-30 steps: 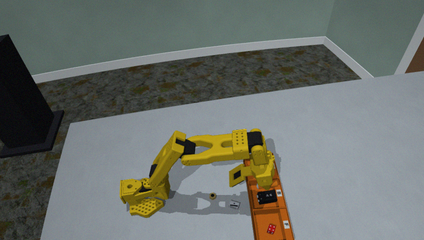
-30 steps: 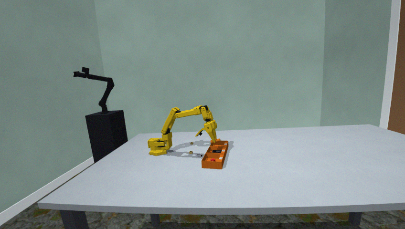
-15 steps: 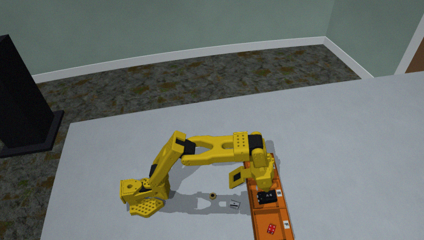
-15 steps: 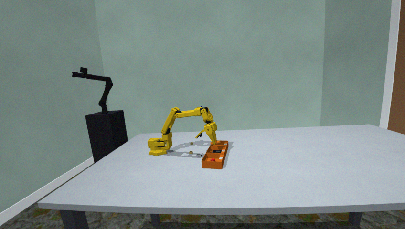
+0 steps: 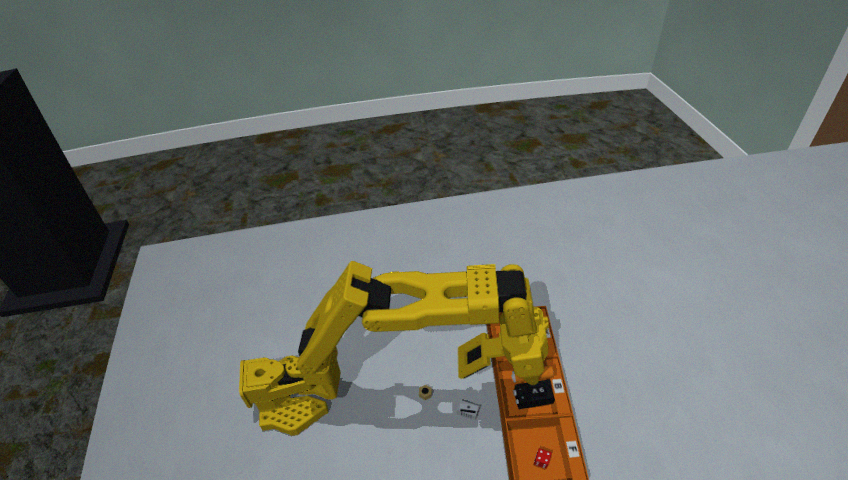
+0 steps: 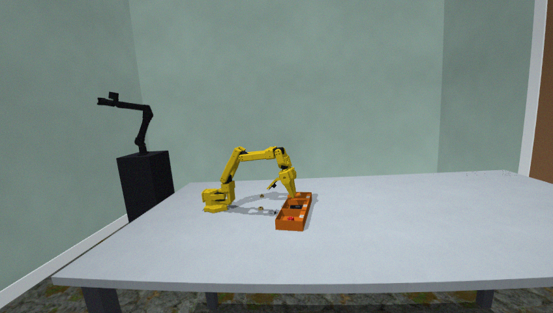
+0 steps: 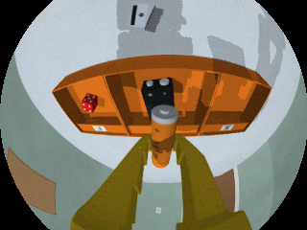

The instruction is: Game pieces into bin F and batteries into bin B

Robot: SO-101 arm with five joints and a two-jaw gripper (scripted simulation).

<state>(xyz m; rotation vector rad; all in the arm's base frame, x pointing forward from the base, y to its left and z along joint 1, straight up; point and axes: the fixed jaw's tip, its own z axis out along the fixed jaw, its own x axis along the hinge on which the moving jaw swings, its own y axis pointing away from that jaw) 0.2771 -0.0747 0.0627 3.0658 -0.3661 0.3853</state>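
Top view: your arm (image 5: 437, 297) (image 6: 254, 156) is glossy yellow plastic w/ black motor blocks, rounded cutouts and a perforated foot. It reaches over to a row of joined, smooth orange bins on a pale, fine-grained table (image 5: 684, 297) (image 6: 349, 240) (image 7: 45, 45). Your gripper (image 5: 532, 380) (image 6: 292, 195) (image 7: 163, 149) points down by bin B (image 5: 562, 405) (image 6: 287, 207) (image 7: 192, 96), the middle one. In it lies a boxy black batt. (image 5: 533, 394) (image 6: 295, 207) (image 7: 157, 93) w/ light lettering. Bin F (image 5: 517, 443) (image 6: 289, 225) (image 7: 98, 88), next to it, holds a red die (image 5: 542, 457) (image 6: 290, 218) (image 7: 89, 103) w/ white pips. A silvery sharpener (image 5: 469, 408) (image 6: 272, 212) (image 7: 141, 15) and a small brass-colored piece (image 5: 424, 391) (image 6: 260, 208) lie on the table btwn arm base and bins.

Ext. view: you get the bins' straight walls and square corners, plus a 2nd brass-colored piece (image 6: 261, 195) farther back. Off the table, a matte black arm (image 6: 145, 122) stands on a boxy black pedestal (image 6: 134, 186).

Wrist view: your pincer is closed on an orange cyl. batt. (image 7: 163, 136), its round gray end toward the cam & dark marks on its side. That end overlaps bin B and part of the black batt. in this view; can't tell the height or any contact. The black batt. shows 2 round silvery terminals. The end bin (image 7: 235, 103) opp. F has a tag, mark too small to read.
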